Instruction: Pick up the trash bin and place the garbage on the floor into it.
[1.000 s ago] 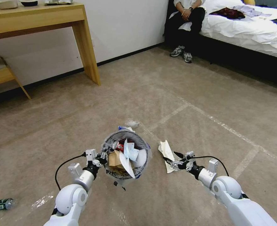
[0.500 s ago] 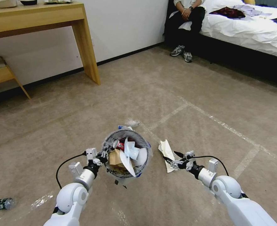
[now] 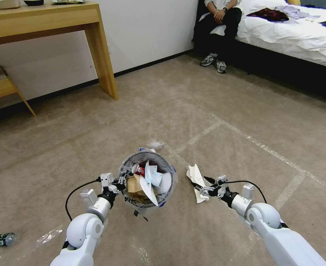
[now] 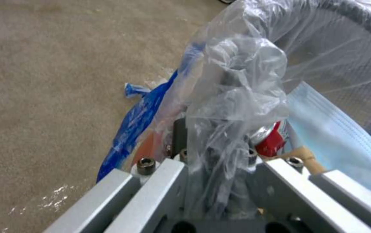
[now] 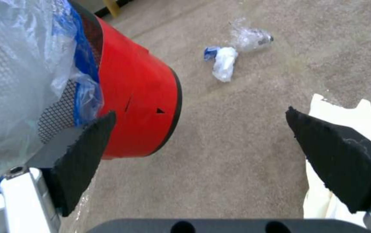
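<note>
The trash bin, with a grey rim and a clear liner, hangs tilted just above the floor. My left gripper is shut on its near rim. It holds a red can, a brown paper bag and white papers. In the left wrist view the left gripper pinches the rim and bunched liner beside the can. My right gripper is open, low over a white slipper. In the right wrist view the right gripper is open between the bin's red base and the slipper.
A crumpled clear plastic piece and a white-blue wrapper lie beyond the bin. A small bottle lies far left. A wooden desk stands at the back left and a bed at the back right.
The bin has shifted a little away in the left gripper. The right gripper has edged a little left and forward over the slipper, still open.
</note>
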Controlling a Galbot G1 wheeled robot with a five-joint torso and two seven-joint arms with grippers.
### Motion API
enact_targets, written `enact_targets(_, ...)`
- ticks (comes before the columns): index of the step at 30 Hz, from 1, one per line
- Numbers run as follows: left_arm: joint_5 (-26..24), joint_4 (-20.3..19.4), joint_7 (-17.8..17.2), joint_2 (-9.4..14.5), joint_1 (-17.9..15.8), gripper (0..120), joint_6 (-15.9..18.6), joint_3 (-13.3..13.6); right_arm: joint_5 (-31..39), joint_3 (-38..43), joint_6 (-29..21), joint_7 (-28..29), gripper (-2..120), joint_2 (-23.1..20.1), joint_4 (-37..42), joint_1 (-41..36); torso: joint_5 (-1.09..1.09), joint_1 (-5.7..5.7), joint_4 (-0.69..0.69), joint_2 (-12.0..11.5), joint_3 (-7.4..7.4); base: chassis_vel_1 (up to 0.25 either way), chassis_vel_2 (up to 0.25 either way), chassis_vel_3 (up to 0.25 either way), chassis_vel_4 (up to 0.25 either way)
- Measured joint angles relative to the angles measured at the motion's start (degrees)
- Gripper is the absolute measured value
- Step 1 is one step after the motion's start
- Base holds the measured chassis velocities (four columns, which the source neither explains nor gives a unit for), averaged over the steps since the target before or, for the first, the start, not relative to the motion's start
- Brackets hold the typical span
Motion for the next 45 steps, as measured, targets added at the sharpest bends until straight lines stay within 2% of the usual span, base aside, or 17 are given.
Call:
enact_targets(7,-0.06,0.34,0.36,-0.16,-0.22,1,0.51,-0.06,0.02,-0.73,-0.41,0.10,100,0.07,-0.78,1.04,0.00,0.01,0.00,0.01,-0.02,0.000,0.000,0.000,0.000)
enact_targets(11,-0.12,-0.16,1.70,0.18,-0.02,1,0.78,-0.06,0.02,-0.79,-0.41,0.05,100,0.09,-0.91,1.05,0.00,-0.10,-0.01,-0.40,-0.31,0.000,0.000,0.000,0.000)
enact_targets(20,-0.83,0.38,0.11,0.03,-0.31,1,0.00,0.01,-0.41,-0.65,-0.26,-0.15,100,0.93,-1.34,0.81,0.00,-0.65,-0.01,-1.49,-0.83,0.000,0.000,0.000,0.000)
enact_targets(45,-0.23,1.20,-0.29,-0.09,-0.62,1,-0.10,0.22,-2.02,-0.87,0.03,0.86,100,1.41,-5.10,2.42,0.00,-0.64,-0.01,-1.43,-0.77,0.000,0.000,0.000,0.000)
